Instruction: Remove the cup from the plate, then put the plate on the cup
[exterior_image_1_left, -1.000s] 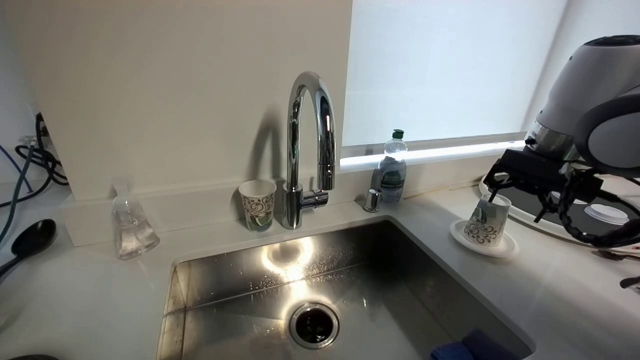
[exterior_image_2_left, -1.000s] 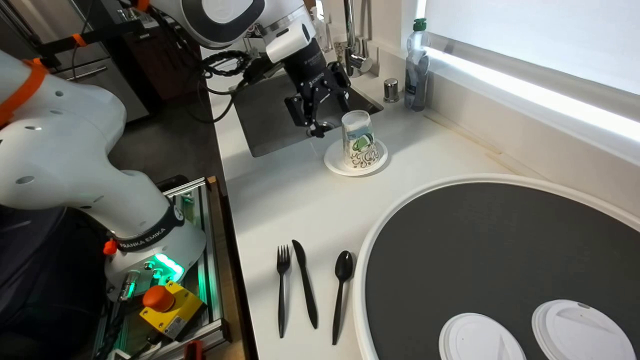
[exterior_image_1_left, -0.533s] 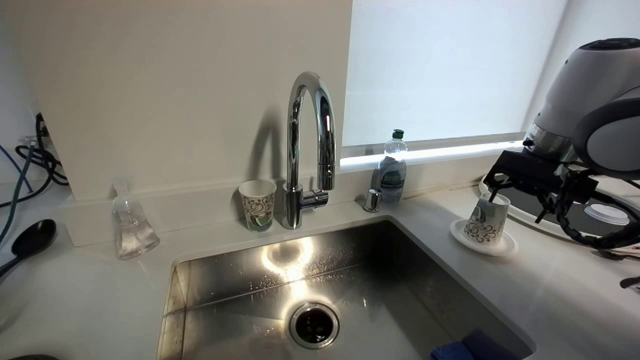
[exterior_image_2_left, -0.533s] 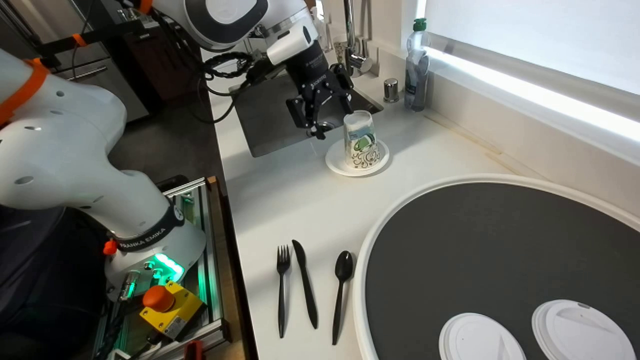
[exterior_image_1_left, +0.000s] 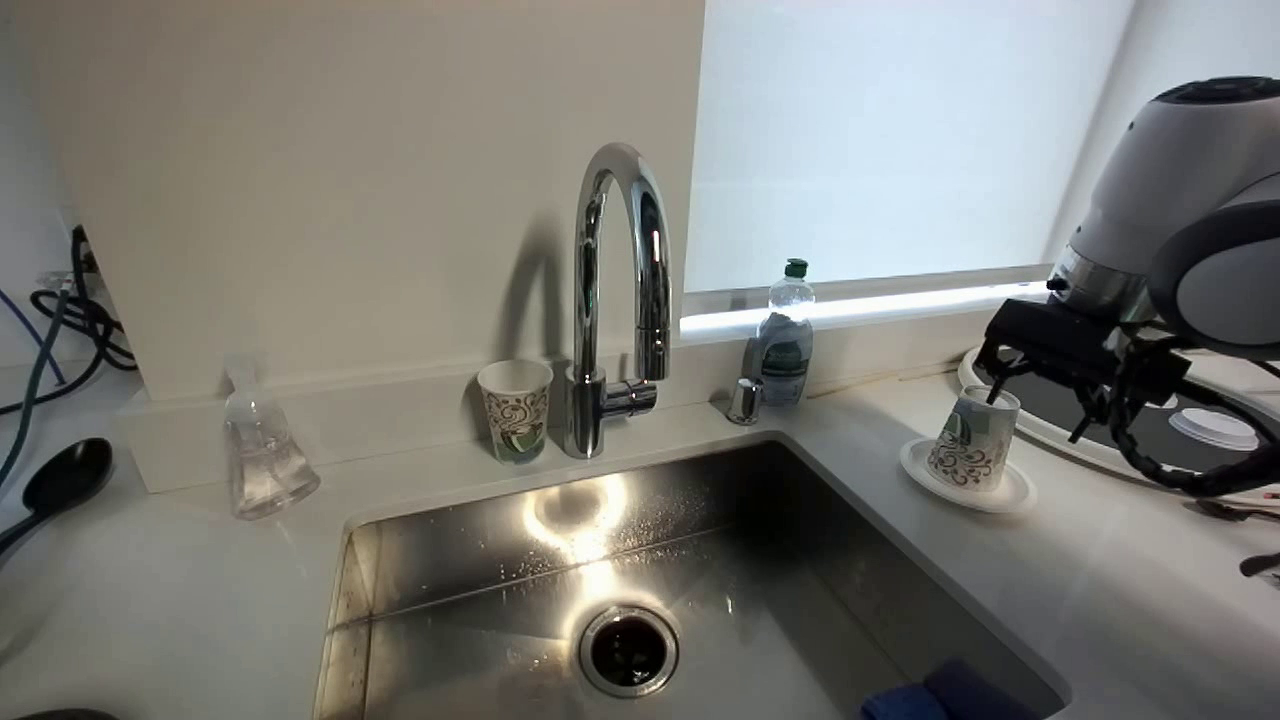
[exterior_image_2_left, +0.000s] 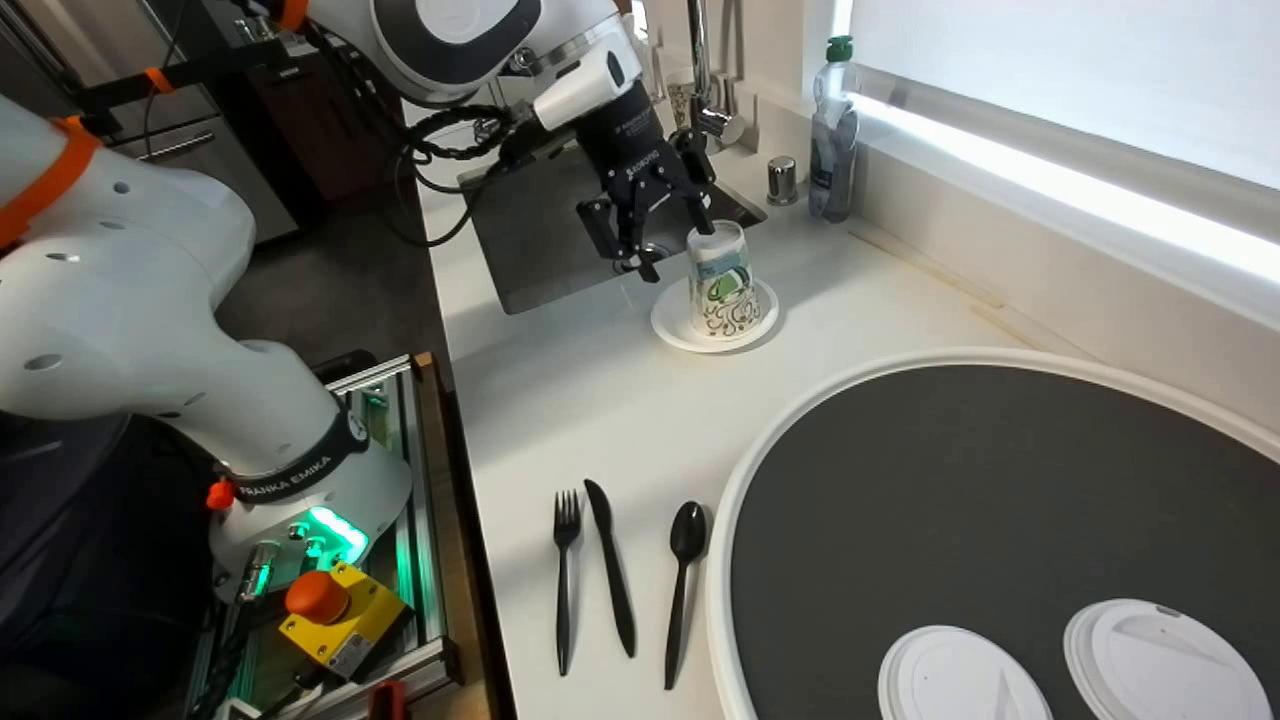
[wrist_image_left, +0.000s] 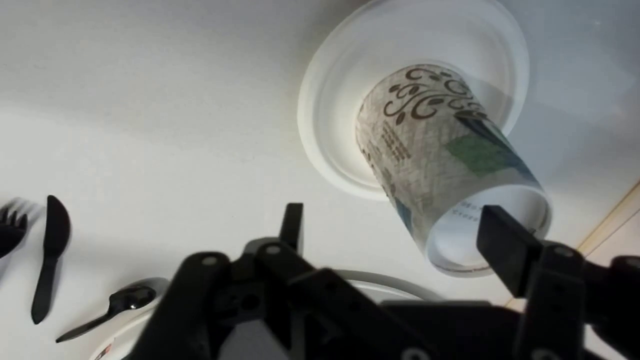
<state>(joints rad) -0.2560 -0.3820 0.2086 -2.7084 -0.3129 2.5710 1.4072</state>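
The cup (wrist_image_left: 425, 135) is a paper cup with a brown scroll pattern and green and blue patches. It stands upside down on the plate (wrist_image_left: 330, 145), a small white round one with a shallow rim; both exterior views also show the pair on the counter. My gripper (exterior_image_2_left: 676, 250) hangs beside and above the cup's upper end, jaws apart and nothing gripped. In the wrist view one fingertip (wrist_image_left: 295, 220) is over bare counter. The opposite finger (wrist_image_left: 505, 245) overlaps the cup's raised base; whether it touches is not clear.
A steel sink (exterior_image_1_left: 760, 610) with a tall faucet (exterior_image_1_left: 590, 300) lies close by. Behind stands a soap bottle (exterior_image_2_left: 834, 130), and a similar cup (exterior_image_1_left: 516, 410) is by the faucet. A fork (exterior_image_2_left: 565, 580), knife (exterior_image_2_left: 612, 570), spoon (exterior_image_2_left: 686, 590) and large grey-topped round tray (exterior_image_2_left: 950, 480) occupy the counter.
My gripper has shifted slightly closer to the cup, one fingertip now overlapping its top in an exterior view. Its jaws have narrowed a little. Cup and plate moved very slightly.
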